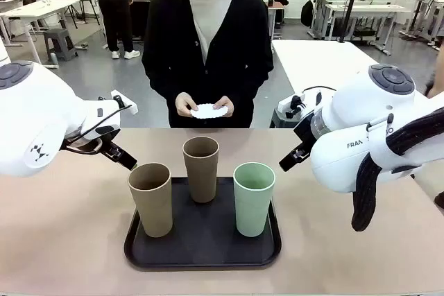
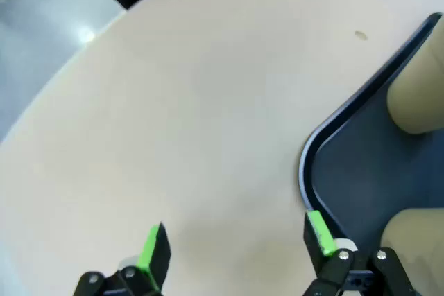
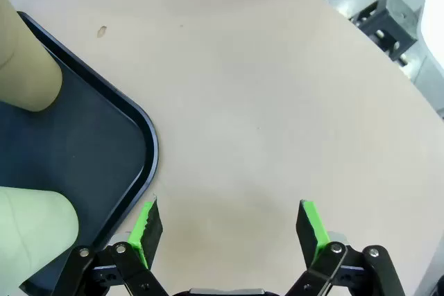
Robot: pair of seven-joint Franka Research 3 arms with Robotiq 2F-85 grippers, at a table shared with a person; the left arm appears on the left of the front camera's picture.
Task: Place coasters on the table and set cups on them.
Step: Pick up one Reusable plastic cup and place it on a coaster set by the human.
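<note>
The three cups stood on the black tray, and the person's hands held the white coasters, stacked so I could not count them. The left fingers and right fingers were spread wide, holding nothing, above the worktop.

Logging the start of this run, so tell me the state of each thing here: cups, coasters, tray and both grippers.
Left brown cup: upright on the tray.
Rear brown cup: upright on the tray.
Green cup: upright on the tray.
Tray: flat on the table, carrying all three cups.
Coasters: held in the person's hands, not yet on the table.
Left gripper: open, empty.
Right gripper: open, empty.
</note>
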